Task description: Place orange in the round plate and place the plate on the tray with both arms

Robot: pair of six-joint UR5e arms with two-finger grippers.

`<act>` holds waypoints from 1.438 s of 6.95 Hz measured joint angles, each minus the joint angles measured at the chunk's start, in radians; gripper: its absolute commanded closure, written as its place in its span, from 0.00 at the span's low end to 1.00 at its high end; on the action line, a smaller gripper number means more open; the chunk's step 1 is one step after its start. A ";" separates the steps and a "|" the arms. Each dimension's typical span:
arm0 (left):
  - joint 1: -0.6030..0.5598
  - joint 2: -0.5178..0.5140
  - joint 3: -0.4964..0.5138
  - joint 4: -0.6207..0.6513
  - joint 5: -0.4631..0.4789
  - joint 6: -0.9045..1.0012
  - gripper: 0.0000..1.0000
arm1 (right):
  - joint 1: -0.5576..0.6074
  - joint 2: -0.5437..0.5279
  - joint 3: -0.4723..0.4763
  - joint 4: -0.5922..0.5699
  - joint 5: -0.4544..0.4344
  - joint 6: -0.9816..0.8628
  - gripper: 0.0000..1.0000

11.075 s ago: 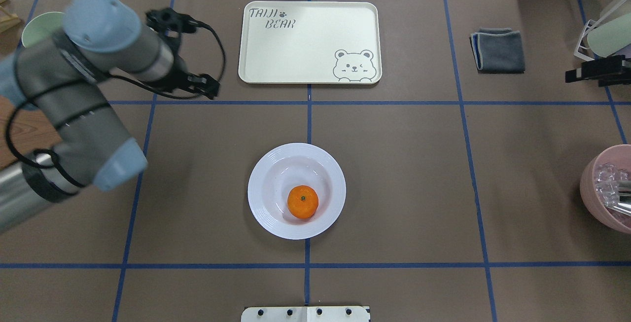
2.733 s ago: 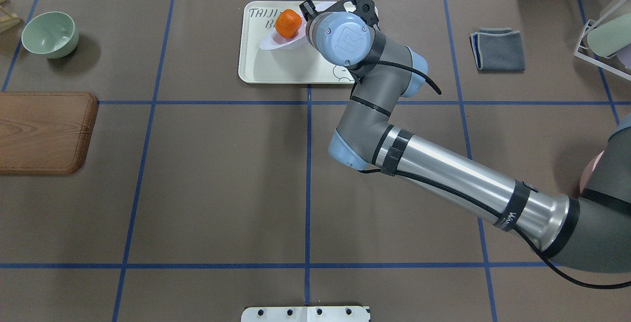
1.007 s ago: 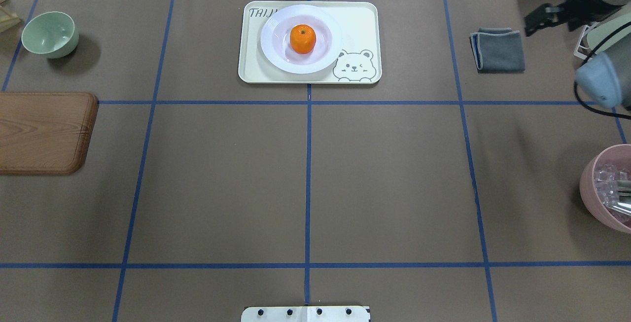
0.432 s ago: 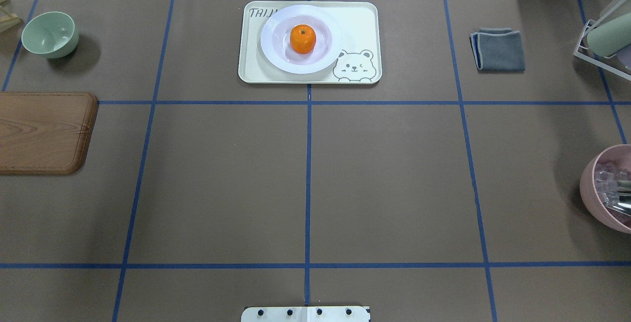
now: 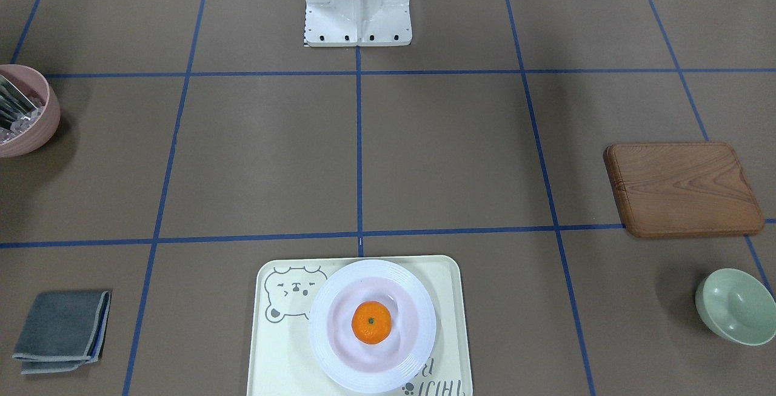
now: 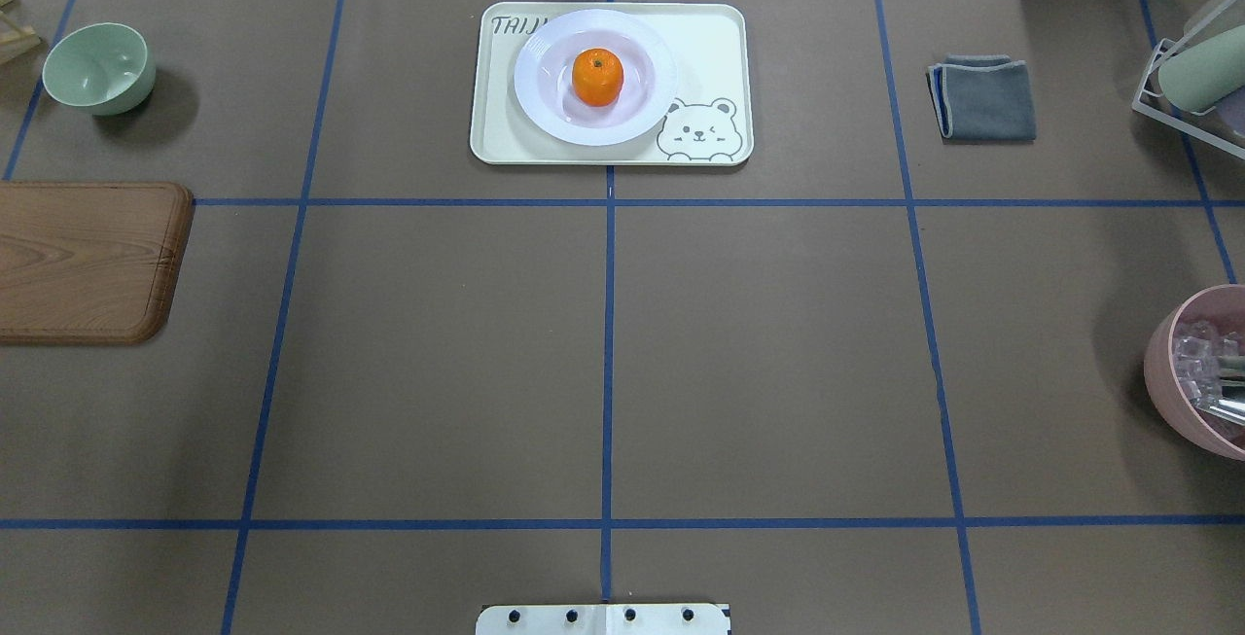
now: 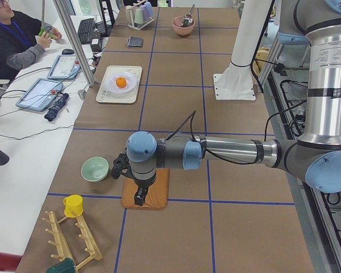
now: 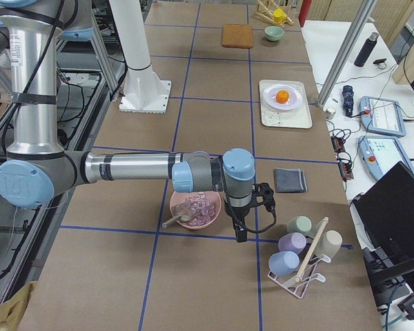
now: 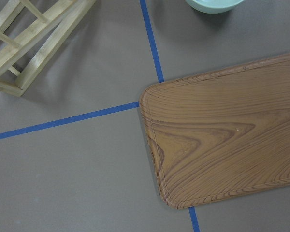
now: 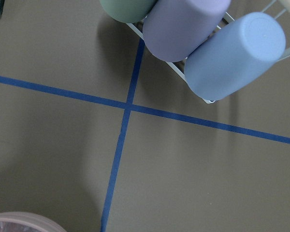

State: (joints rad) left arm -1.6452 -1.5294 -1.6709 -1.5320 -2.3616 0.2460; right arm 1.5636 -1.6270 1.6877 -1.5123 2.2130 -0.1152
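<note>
The orange (image 6: 597,77) sits in the middle of the round plate (image 6: 545,110), and the plate rests flat on the tray (image 6: 720,42) at the table's far centre. The front-facing view shows the same: orange (image 5: 371,322), plate (image 5: 327,353), tray (image 5: 267,347). Neither arm is near them. My left gripper (image 7: 138,199) hangs over the wooden board, seen only in the exterior left view. My right gripper (image 8: 239,234) hangs beside the pink bowl, seen only in the exterior right view. I cannot tell whether either is open or shut.
A wooden board (image 6: 88,261) and a green bowl (image 6: 97,66) lie at the left. A grey cloth (image 6: 982,98), a pink bowl (image 6: 1196,372) and a cup rack (image 8: 300,255) are at the right. A person (image 7: 17,40) sits at a side desk.
The right arm carried the plate with the orange from mid-table onto the tray, let go and drew back out of the overhead view. The left arm had withdrawn earlier.
</note>
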 measured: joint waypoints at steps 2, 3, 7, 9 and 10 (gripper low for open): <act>-0.001 0.014 0.006 -0.009 0.005 0.001 0.01 | 0.001 -0.004 -0.002 0.005 0.000 -0.005 0.00; 0.000 0.013 0.008 -0.015 0.009 0.000 0.01 | 0.001 -0.005 -0.004 0.006 0.003 -0.004 0.00; 0.001 0.018 0.004 -0.020 0.011 -0.005 0.01 | 0.000 -0.017 -0.012 0.006 0.007 -0.002 0.00; 0.001 0.019 0.003 -0.022 0.012 -0.005 0.01 | 0.000 -0.020 -0.016 0.006 0.007 -0.001 0.00; 0.001 0.020 0.003 -0.022 0.012 -0.005 0.01 | 0.000 -0.020 -0.019 0.006 0.007 0.000 0.00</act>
State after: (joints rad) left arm -1.6444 -1.5097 -1.6674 -1.5538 -2.3500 0.2409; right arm 1.5631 -1.6472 1.6686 -1.5064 2.2197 -0.1155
